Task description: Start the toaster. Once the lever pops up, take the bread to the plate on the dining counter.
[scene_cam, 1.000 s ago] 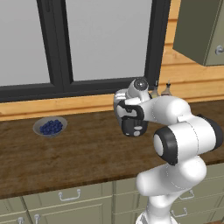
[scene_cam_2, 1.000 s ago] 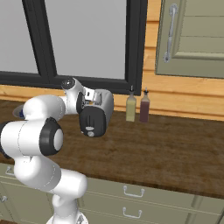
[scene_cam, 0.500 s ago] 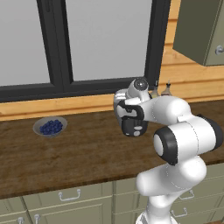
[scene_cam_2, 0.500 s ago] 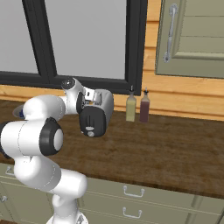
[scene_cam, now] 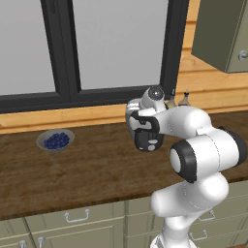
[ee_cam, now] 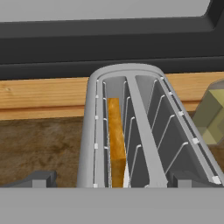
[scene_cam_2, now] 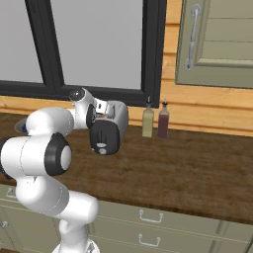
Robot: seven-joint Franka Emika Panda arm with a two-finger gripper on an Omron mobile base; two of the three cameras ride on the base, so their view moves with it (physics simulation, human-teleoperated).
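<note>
In the left base view the white arm folds forward over the dark wooden counter (scene_cam: 87, 169), and its hand sits against the black end panel of the toaster (scene_cam: 147, 139). The fingers themselves are hidden behind the wrist, so their spread cannot be told here. Well off to the hand's left a small grey bowl of blue berries (scene_cam: 55, 140) rests on the counter near the window.

In the right base view the toaster (scene_cam_2: 111, 126) stands just past the hand, its black end facing the camera with a small pale tab (scene_cam_2: 101, 146) low on it. Beyond it, to the right, are two bottles: a pale olive one (scene_cam_2: 147, 121) and a dark red one (scene_cam_2: 163, 121).

In the hand view the fingertips (ee_cam: 37, 178) rise wide apart, one at each side of the toaster (ee_cam: 131, 127), holding nothing. The bread (ee_cam: 115, 144) stands upright in the left slot, between and just beyond the fingers; the right slot holds only wire guides. A blurred olive bottle (ee_cam: 212, 116) lies past the right finger.
</note>
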